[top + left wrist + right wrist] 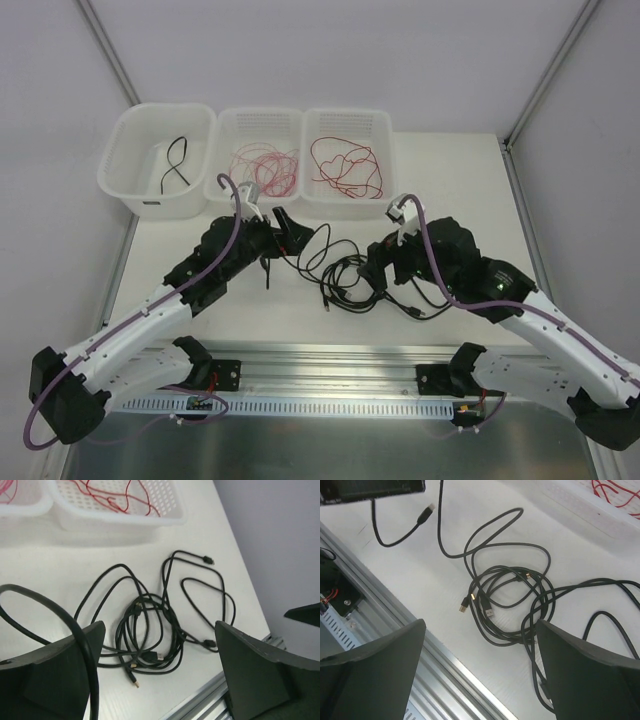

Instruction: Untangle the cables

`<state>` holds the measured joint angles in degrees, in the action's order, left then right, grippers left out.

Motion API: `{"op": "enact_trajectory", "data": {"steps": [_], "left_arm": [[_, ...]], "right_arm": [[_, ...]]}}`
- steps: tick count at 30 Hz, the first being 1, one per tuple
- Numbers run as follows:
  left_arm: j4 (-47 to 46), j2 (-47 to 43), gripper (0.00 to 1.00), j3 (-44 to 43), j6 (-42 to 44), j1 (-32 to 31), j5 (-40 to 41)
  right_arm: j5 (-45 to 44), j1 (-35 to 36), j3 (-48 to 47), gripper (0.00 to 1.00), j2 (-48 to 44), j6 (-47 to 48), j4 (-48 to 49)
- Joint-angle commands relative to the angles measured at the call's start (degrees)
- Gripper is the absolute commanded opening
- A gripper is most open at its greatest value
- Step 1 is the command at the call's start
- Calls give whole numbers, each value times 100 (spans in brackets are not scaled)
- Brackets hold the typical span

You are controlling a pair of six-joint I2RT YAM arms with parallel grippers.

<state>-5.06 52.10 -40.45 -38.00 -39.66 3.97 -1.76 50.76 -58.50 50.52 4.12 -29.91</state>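
While left gripper (281,228) and right gripper (374,264) gape, pinching nothing, cables (345,281) knot between them by tabletop's (455,175) near edge, closer to my right.

Black cable tangle (340,275) hogs mid desk (460,190), loops sprawled between left tool (288,228) and right tool (372,268) — tight squeeze there. Far edge walled off by three white bins (262,113) side by side. Near edge: metal rail (330,362) plus both arm bases. Bare desk right of bins, also strip left of left arm — room to pass.
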Motion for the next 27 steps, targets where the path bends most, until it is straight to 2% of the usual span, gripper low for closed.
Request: {"op": "enact_trajectory", "data": {"steps": [1, 2, 11, 14, 18, 20, 27], "left_arm": [[478, 116, 95, -147, 696, 28, -291], [697, 143, 99, -183, 784, 20, -300], [1498, 590, 99, -376, 1197, -156, 51], [1569, 977, 99, -508, 1697, -314, -62], [1569, 1626, 99, -885, 3127, -779, 7], [1578, 1856, 99, -1087, 3403, -938, 157], [1578, 2936, 95, -1545, 2940, -1140, 929]], "right_arm": [[-474, 4, -13, 97, -279, 98, -331], [-483, 13, 23, 97, -323, 80, -340], [-483, 13, 339, 97, -535, -69, -349], [-404, 13, 427, 98, -561, -104, -322], [-378, 4, 541, 97, -596, -131, -322], [-378, 21, 594, 97, -631, -157, -331], [-439, 4, 691, 97, -789, -201, -401]]}}
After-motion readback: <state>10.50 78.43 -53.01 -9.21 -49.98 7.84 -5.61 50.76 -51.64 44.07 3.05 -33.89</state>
